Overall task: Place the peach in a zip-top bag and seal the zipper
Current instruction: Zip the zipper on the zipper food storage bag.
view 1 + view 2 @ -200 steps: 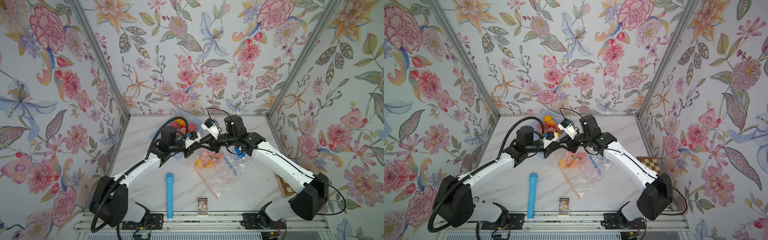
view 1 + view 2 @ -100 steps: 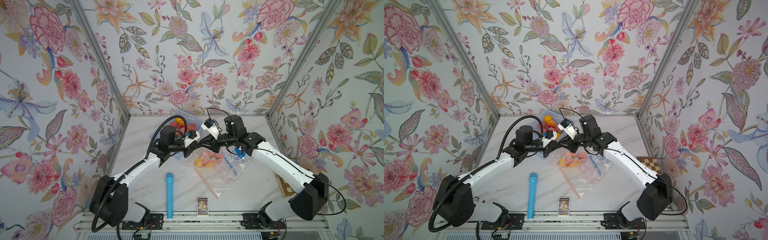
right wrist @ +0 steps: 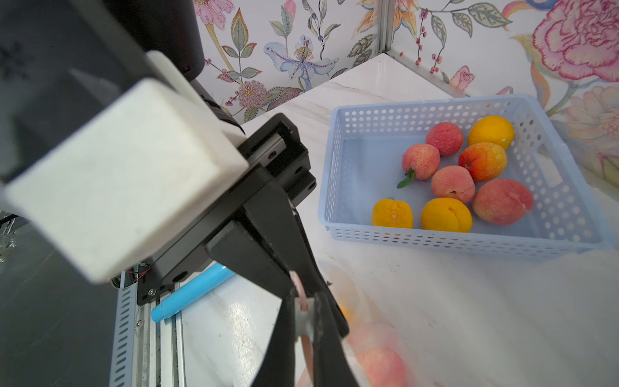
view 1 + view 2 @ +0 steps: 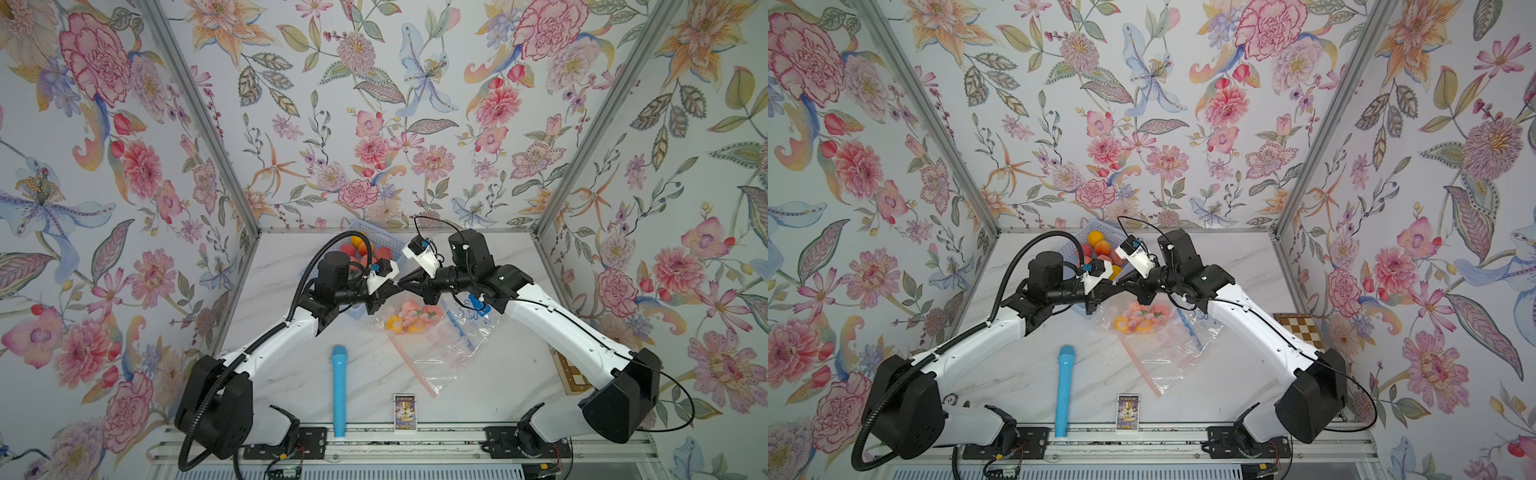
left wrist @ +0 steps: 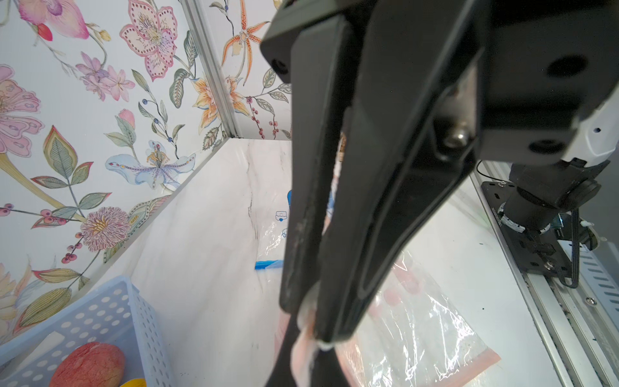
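Left gripper [image 4: 393, 288] and right gripper [image 4: 406, 283], tips nearly touching, both clamp the bag [image 4: 440, 353] by its top edge. It looks like thin, limp, slippery film. Peaches [image 4: 409, 318] sit inside, likely light. Pink zipper strip [image 3: 306, 350] seems the stiffest hold; pinch there.

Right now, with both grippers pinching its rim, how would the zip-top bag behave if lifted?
Probably floppy: the zip-top bag is thin clear film, creased and lying slack. Likely bottom-heavy, since the fruit bunches in one clump and would sag or swing. Possibly slippery: the left fingers and right fingers hold only its narrow pink edge.
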Controlling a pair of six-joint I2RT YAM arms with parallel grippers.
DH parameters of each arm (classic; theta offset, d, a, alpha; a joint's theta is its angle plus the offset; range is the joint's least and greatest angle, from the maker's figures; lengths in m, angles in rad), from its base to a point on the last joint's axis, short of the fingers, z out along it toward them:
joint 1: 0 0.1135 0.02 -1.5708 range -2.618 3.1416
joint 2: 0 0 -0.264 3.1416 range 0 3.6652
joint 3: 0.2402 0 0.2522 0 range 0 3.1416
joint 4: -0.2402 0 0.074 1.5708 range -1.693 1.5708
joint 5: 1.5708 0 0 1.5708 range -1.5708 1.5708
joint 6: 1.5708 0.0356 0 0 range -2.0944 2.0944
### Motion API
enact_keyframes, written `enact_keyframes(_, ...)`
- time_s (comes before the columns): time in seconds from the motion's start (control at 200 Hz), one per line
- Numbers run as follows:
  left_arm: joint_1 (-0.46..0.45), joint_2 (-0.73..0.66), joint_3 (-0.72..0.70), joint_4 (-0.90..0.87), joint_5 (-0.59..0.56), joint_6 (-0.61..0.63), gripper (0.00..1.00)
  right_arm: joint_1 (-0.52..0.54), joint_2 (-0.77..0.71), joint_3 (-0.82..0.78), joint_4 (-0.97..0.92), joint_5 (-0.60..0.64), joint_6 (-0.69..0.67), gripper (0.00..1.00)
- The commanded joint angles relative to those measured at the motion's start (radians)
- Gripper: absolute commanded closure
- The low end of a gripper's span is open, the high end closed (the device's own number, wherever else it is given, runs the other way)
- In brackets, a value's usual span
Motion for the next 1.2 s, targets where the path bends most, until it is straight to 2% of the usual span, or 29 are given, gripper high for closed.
enact_keyframes(0.0, 0.024, -0.056, -0.024, 0.057, -0.019, -0.033, 1.0, -0.007, -0.025, 0.029, -0.072, 0.077, -0.018, 1.0)
enact_keyframes(0.4, 0.049, -0.113, -0.065, 0.068, -0.084, -0.048, 1.0, -0.005, -0.052, 0.018, -0.098, 0.146, -0.022, 0.99)
enact_keyframes(1.191, 0.064, -0.268, -0.146, 0.093, -0.435, -0.119, 1.0, -0.006, -0.047, -0.007, -0.099, 0.176, 0.001, 0.99)
